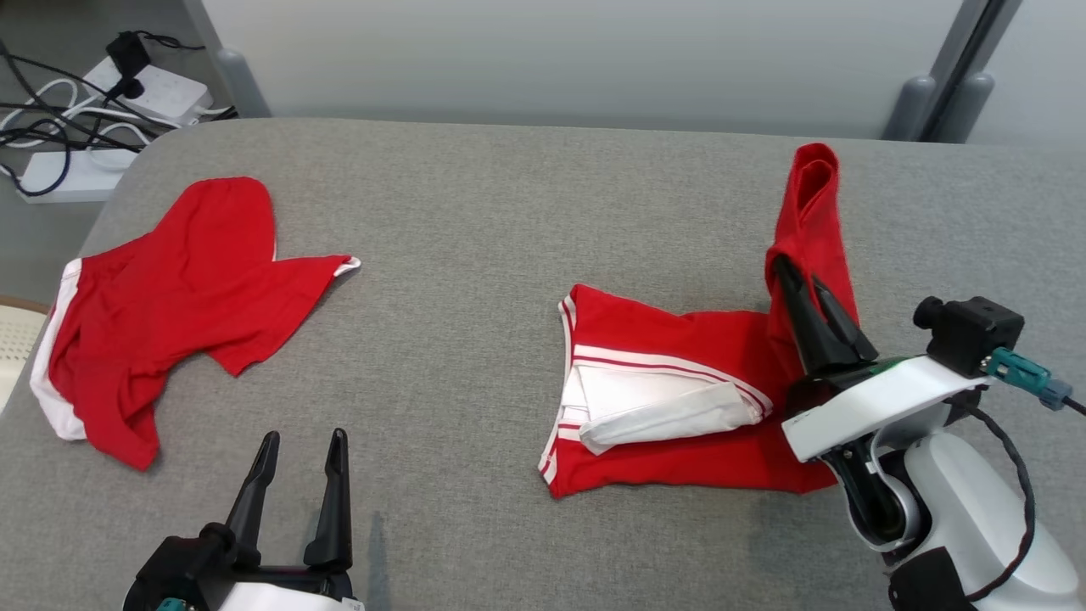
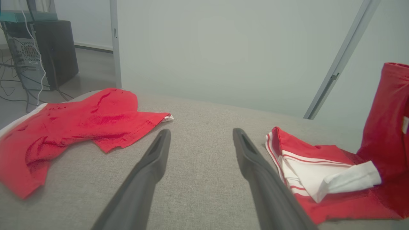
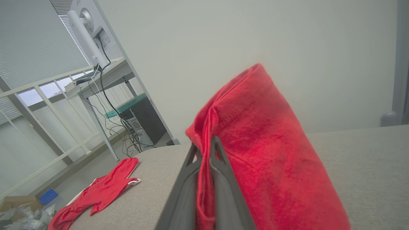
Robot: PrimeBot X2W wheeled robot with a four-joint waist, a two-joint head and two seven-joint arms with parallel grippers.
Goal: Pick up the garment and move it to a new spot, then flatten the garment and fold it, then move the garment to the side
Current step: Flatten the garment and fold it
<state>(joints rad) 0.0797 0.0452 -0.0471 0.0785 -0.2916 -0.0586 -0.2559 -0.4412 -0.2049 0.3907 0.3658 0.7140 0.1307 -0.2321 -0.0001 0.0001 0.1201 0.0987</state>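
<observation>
Lying at 4 o'clock on the grey worktop (image 1: 475, 212), as seen from the head: the garment (image 1: 704, 335), part folded, red with white stripes along the hem. Clamped on its raised flap (image 1: 810, 204), at 2 o'clock from the folded body: the right pincer (image 1: 797, 271), shut together with red cloth between. Resting idle at 7 o'clock, spread wide apart, holding nothing: the left pincer (image 1: 304, 437). Spread crumpled at 9 o'clock, well apart from all this: the other garment (image 1: 178, 297).

Possible trouble from here, offered only as a judgement:
- Dragging of the whole body across the worktop through too strong a pull on the flap, with no second hold to keep it down, and so loss of the fold.
- Slipping of thin cloth out of the narrow grip, followed by a crooked landing.
- Unrolling of the white sleeve (image 1: 679, 416), lying loose on top toward 6 o'clock.
- Confusion with the other garment, of the same colour.

Materials:
- Garment: soft knit cloth, matt and limp, curled like a tube at the top of the flap.
- Worktop cover: fuzzy and coarse-woven, likely to catch and hold cloth.
- Pincer fingers (image 2: 150, 172): hard, smooth, dark, tapering to a point.
</observation>
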